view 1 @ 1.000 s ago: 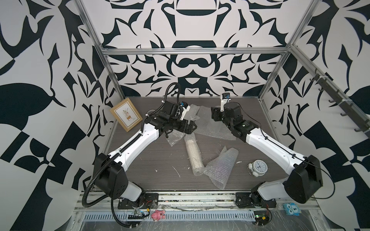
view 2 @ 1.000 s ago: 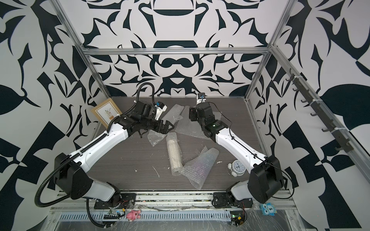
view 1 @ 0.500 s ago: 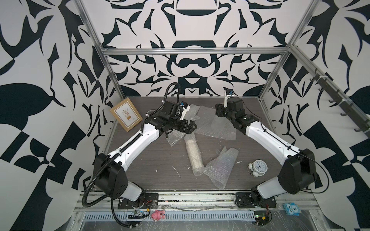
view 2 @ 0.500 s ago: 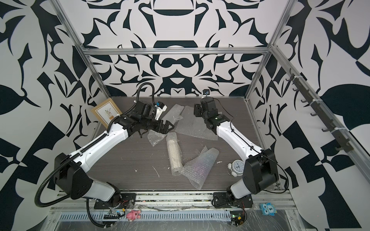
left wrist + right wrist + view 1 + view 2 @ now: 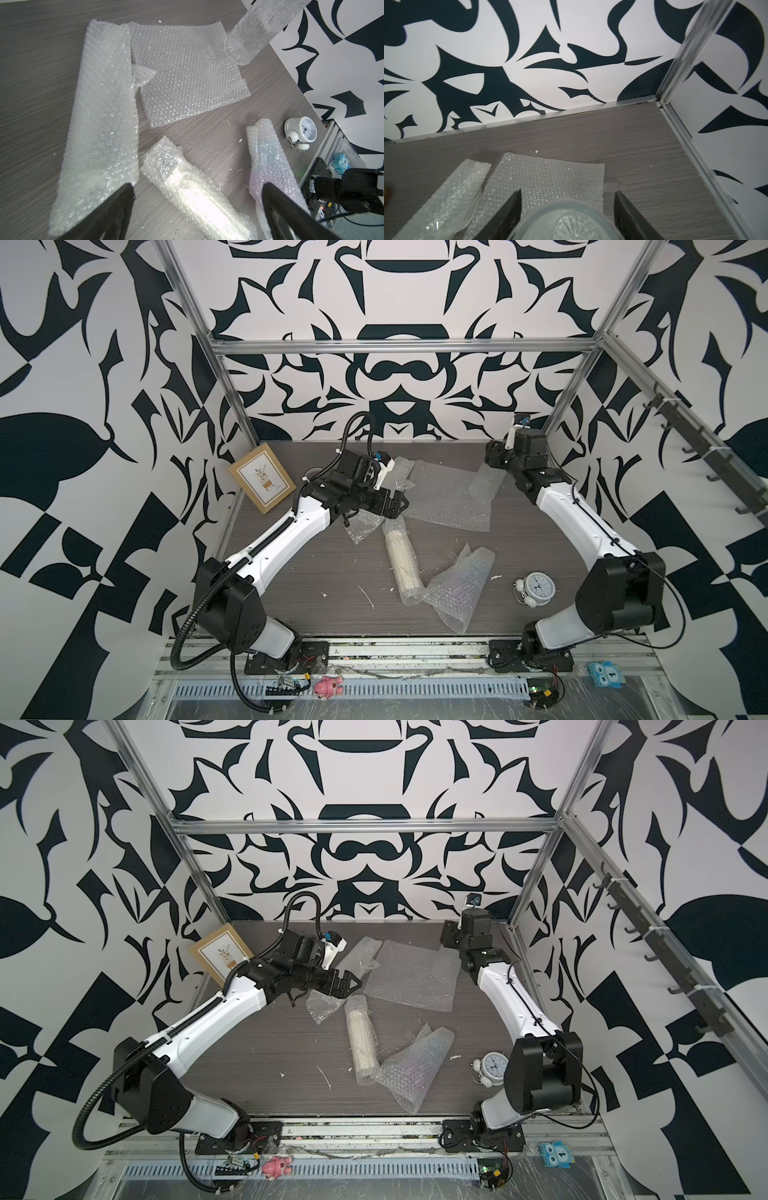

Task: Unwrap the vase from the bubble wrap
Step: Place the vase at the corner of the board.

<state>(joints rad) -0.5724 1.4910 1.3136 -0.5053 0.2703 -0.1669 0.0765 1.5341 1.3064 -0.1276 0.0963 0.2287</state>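
vase: bare, tilted, upper right in both top views | right fingers: grip vase | left fingers: wide open over wrap mid desk | clock lower right | frame upper left

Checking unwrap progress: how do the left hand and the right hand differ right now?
The left hand is wide open and empty; the right hand grips the clear vase. The left hand hangs over one end of the rolled wrap mid-table; the right hand is near the far right corner. Both are black.
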